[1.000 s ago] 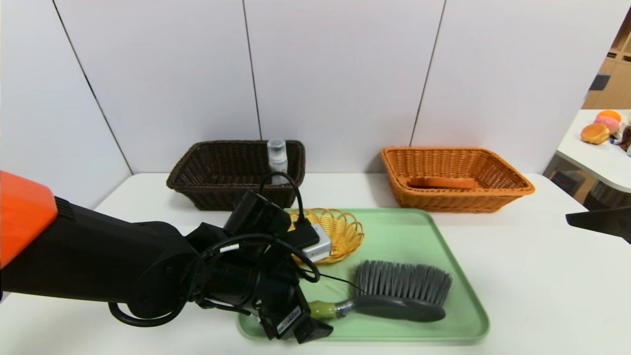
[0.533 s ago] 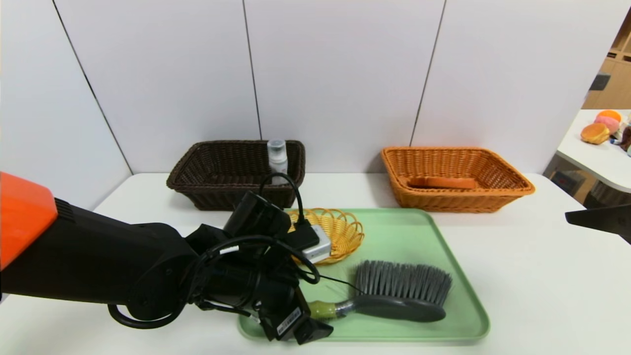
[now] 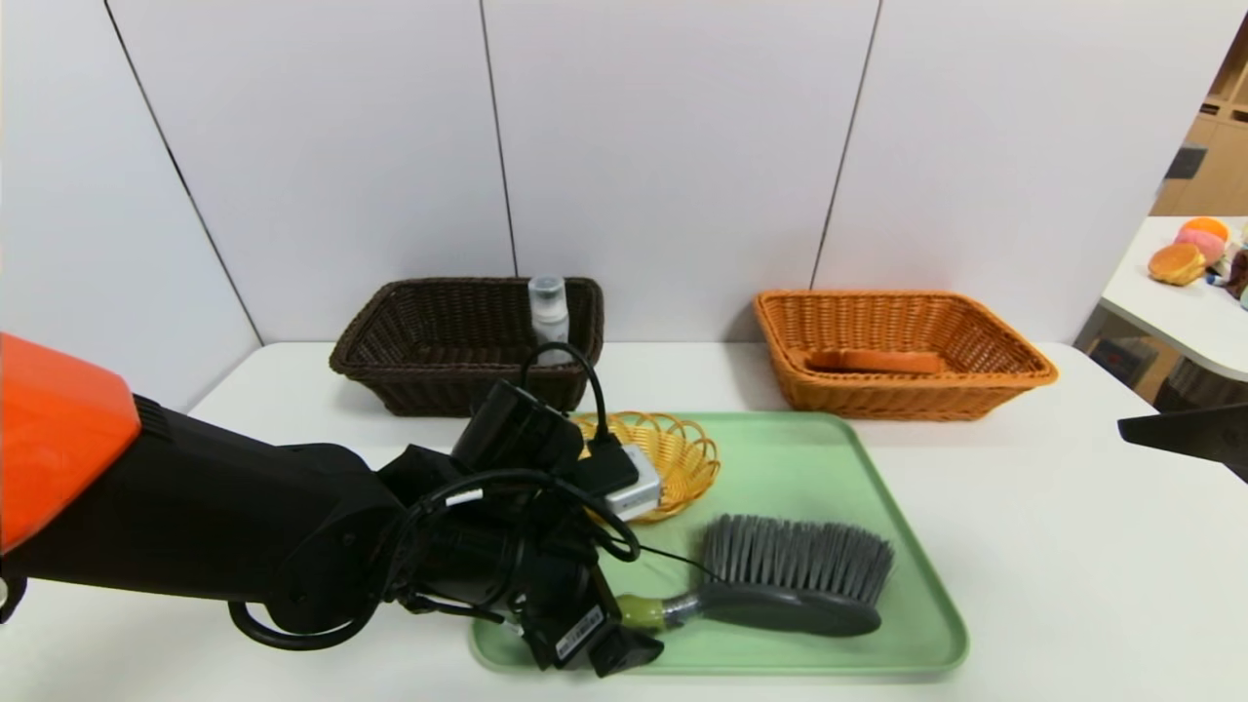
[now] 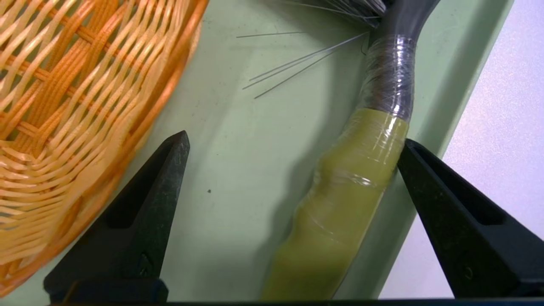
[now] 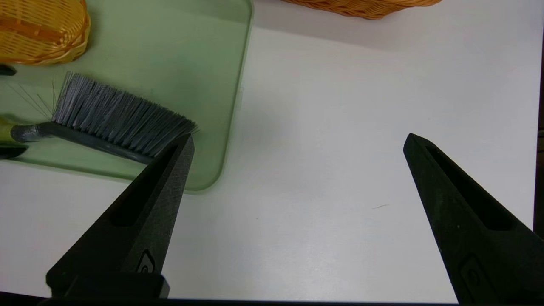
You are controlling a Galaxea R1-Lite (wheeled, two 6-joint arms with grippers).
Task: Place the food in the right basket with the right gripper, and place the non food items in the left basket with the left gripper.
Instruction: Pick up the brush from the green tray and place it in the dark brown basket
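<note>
My left gripper [image 4: 293,140], jaws spread, straddles the brush handle [image 4: 340,199] at lower centre; its axis runs toward upper right.

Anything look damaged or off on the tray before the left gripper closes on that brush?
Yes: the brush has a few stray bristles splayed loose over the green tray near its neck, and its handle is wound in clear tape. The open left gripper straddles the handle off-centre, one finger at the handle's side.
</note>
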